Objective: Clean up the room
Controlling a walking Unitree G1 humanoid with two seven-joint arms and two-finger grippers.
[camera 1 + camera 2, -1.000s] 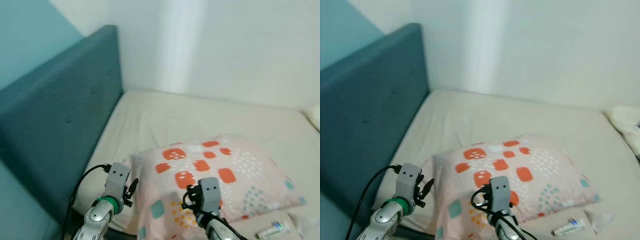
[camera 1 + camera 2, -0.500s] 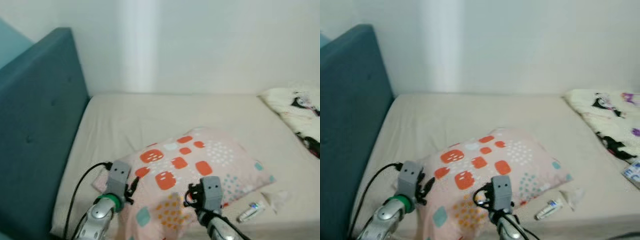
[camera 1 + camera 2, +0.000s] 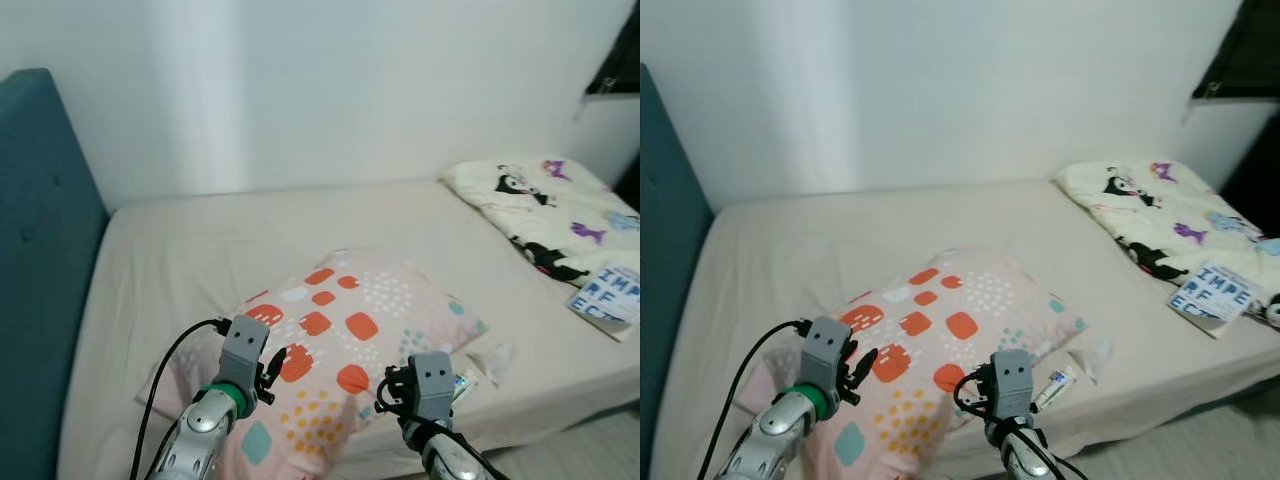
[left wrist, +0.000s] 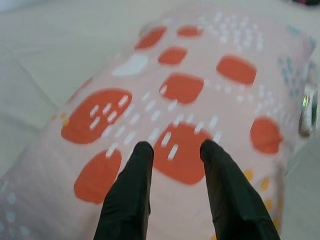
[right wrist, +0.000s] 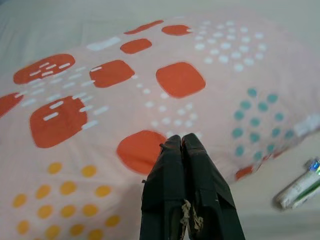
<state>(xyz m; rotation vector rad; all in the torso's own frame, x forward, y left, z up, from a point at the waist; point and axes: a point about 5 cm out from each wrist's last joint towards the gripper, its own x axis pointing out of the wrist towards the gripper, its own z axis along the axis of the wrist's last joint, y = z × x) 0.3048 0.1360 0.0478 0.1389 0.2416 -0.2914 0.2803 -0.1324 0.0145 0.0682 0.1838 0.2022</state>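
Pink pillow w/ orange squares, white dashes and teal + yellow dots is lying on the bed, right in front of both end effectors and under them. Left end effector hangs just over the pillow's near left part, fingers spread apart w/ nothing between them, an orange patch showing thru the gap. Right end effector is over the pillow's near right part, fingers pressed together, also holding nothing afaict. Just past the pillow's right corner, on the sheet, there's a small white tube w/ a blue bit, near the right end effector but not touching it, and something crumpled and white beside it, can't tell what. Further off to the right, well apart from both arms, a cream blanket w/ black and purple cartoon prints is bunched at the far end of the bed, w/ a printed card or booklet w/ big dark letters next to it. Teal headboard is on the left side, white wall behind the bed.
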